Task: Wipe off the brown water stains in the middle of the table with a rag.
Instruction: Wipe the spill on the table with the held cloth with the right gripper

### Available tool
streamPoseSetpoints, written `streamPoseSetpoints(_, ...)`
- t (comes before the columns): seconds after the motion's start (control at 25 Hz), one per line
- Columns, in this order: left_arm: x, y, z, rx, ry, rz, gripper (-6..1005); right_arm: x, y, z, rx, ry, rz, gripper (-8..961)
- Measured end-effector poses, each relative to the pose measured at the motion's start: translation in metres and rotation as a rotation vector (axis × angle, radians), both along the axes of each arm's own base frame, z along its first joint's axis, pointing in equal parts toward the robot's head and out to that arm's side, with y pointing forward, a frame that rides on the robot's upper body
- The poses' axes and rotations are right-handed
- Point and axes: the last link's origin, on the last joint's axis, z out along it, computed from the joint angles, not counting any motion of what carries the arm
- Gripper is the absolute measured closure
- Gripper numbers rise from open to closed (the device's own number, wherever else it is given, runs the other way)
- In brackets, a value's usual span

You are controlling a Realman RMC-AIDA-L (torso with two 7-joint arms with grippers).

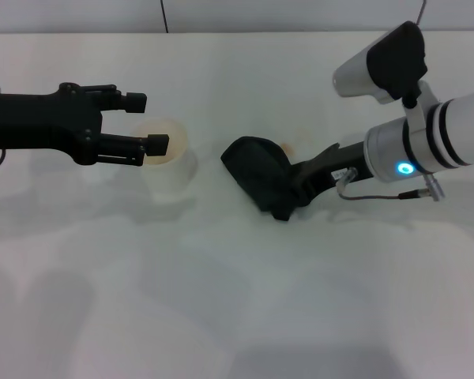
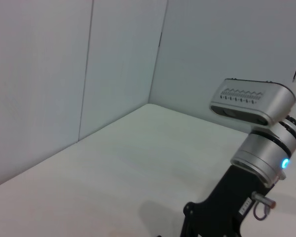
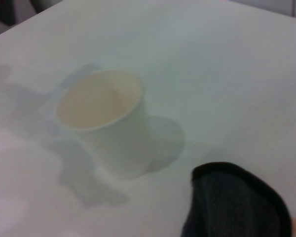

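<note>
1. Jaws first: my right gripper (image 1: pixel 288 197) has its jaws clenched on the soft dark black-green rag (image 1: pixel 257 175), with the cloth bunched out ahead of them so the fabric, not the metal, meets the surface.
2. I hold the rag low on the glossy white counter (image 1: pixel 237 300), near its middle, pressed over where the spill lies.
3. Only a faint trace of the translucent orange-brown water stain (image 1: pixel 294 148) shows, peeking out just behind the rag; I judge the rest is either under the cloth or already soaked up.
4. My left gripper (image 1: pixel 146 122) hovers with its jaws released and spread, over the rim of the white paper cup with a pale tan inside (image 1: pixel 170 162), gripping nothing.
5. That cup stands upright just beside the rag, so I judge a careless sweep toward it could knock it.
</note>
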Motion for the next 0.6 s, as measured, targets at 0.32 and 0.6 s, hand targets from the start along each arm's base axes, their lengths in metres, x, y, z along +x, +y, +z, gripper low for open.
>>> streamPoseSetpoints(0.32, 0.0, 0.0, 0.0, 0.0, -0.001, 0.0, 124, -0.01, -0.01, -0.004, -0.08, -0.012, 0.038, 881)
streamPoseSetpoints(0.6, 0.001, 0.001, 0.0, 0.005, -0.005, -0.003, 124, -0.013, -0.018, -0.006, -0.155, -0.023, 0.047, 881)
